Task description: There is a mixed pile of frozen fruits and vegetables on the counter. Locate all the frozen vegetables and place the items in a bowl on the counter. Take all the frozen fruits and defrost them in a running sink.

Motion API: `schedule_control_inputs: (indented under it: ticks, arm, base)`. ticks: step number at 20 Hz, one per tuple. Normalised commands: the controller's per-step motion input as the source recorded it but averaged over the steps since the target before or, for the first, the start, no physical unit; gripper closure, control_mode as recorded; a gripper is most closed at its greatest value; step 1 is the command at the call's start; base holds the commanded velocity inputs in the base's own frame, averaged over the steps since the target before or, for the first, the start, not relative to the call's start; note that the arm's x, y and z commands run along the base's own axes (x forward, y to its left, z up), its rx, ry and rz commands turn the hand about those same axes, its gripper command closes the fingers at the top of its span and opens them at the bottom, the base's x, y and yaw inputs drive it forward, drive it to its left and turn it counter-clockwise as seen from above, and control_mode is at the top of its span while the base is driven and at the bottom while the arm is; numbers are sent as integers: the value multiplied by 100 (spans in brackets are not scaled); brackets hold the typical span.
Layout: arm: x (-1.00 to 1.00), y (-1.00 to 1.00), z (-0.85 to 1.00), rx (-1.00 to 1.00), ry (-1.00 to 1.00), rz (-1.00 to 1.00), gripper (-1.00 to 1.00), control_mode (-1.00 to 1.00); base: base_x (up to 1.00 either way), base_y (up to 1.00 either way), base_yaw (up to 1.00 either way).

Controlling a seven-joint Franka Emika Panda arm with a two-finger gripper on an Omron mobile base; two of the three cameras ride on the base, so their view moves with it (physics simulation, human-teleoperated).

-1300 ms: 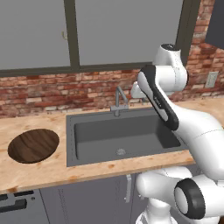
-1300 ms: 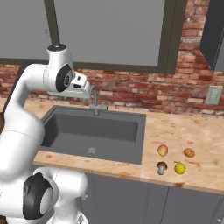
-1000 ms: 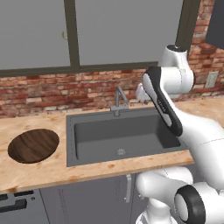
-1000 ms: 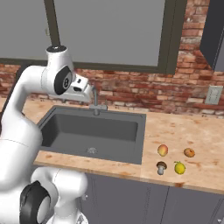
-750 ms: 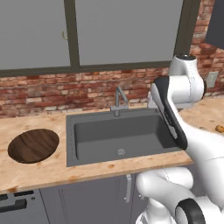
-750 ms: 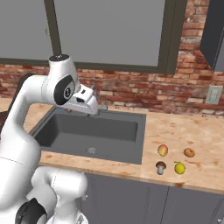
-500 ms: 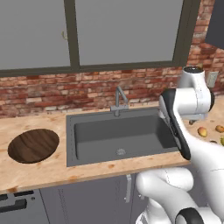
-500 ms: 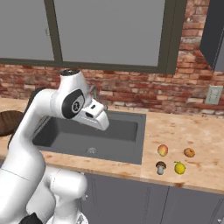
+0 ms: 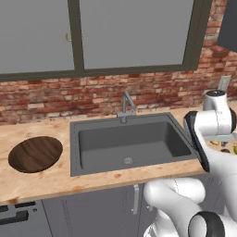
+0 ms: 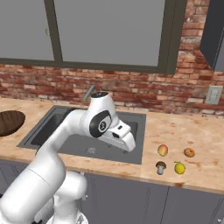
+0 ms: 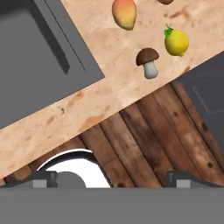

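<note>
End effector: released, its two dark tips set wide apart with nothing between them; it hangs over the front edge of the tabletop, between the basin and the produce.
Light tan wood-grain tabletop: carries all the items.
Large dark grey rectangular sink: set into the middle of the tabletop, slim steel faucet at its back edge.
Round dark brown wooden bowl: on the tabletop left of the sink, about midway between the back and front edges.
Pile (four small pieces, well apart from each other): right of the sink, toward the front edge.
Yellow-orange oval fruit with a red blush: nearest the sink.
Orange-brown oval fruit: to its right.
Brown-capped, pale-stemmed mushroom: nearest the front edge.
Bright yellow lemon-like ball: just beside the mushroom.
</note>
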Motion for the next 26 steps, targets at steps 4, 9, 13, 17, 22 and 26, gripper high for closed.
schedule_control_inputs:
  ticks: [4, 9, 13, 17, 22, 26]
  arm:
    - [4, -100, -32, -2, 12, 0, -100, -100]
    - [1, -91, -47, 1, 16, 1, -100, -100]
    - [33, -73, -33, 14, 12, 6, -100, -100]
    - [32, -34, -32, 6, 1, 2, -100, -100]
    - [44, -13, -51, 1, 0, 4, -100, -100]
    - [28, -11, -54, 3, 0, 4, -100, -100]
  base:
    - [0, 0, 0]
    - [0, 0, 0]
    - [0, 0, 0]
    - [0, 0, 0]
    - [0, 0, 0]
    - [0, 0, 0]
